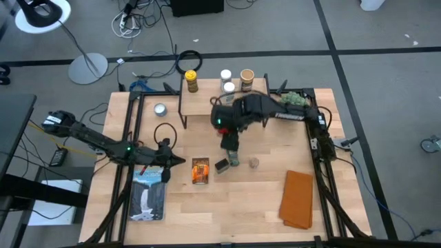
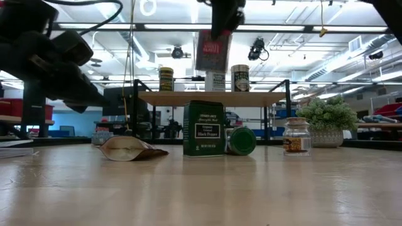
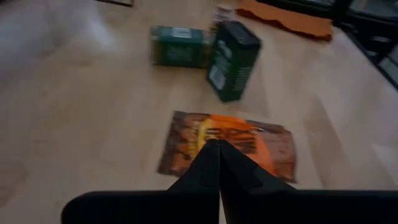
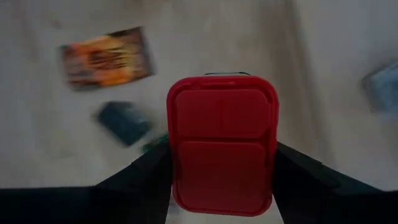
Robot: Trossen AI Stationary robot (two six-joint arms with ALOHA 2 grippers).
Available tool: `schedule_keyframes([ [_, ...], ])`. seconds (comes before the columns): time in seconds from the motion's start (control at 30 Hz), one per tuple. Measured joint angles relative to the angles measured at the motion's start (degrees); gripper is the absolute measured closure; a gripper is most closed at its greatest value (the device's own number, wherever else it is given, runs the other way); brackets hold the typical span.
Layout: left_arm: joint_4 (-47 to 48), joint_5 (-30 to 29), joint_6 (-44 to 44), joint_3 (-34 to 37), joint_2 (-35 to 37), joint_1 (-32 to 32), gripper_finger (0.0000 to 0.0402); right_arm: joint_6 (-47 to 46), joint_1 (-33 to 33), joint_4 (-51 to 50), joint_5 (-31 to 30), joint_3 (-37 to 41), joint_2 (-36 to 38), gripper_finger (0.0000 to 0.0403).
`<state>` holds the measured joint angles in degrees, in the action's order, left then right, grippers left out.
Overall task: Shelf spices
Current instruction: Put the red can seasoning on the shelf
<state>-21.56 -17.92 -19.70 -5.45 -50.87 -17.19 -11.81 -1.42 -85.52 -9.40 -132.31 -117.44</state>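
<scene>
Right wrist view: right tool grips red tin, airborne.

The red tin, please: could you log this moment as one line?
right gripper: shut on red tin, lifted | left gripper: shut, left of packet | shelf: four jars

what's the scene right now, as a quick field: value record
right gripper: shut on red tin, held in the air above the table
left gripper: shut, empty, left of orange packet
shelf: holds four jars, yellow, two white and tan lids
on table: dark box upright, green jar on its side beside it, small jar upright
still to shelve: tin, packet, box, both table jars
</scene>
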Motion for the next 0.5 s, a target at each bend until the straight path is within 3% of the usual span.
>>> schedule_keyframes([
  [0.13, -0.1, 1.2, 0.0, 0.0, 0.0, 3.0, 0.04, 9.9, -4.8, 3.9, -0.3, 0.0, -0.1, 0.0182],
  [0.33, -2.5, 7.6, 0.0, 0.0, 0.0, 6.6, 0.04, 25.6, -10.3, 12.3, 0.0, 0.0, -0.1, 0.0172],
  [0.5, -4.1, 13.2, 0.0, 0.0, 0.0, 9.8, 0.04, 32.6, -13.8, 17.4, 0.3, 0.0, -0.1, 0.018],
])
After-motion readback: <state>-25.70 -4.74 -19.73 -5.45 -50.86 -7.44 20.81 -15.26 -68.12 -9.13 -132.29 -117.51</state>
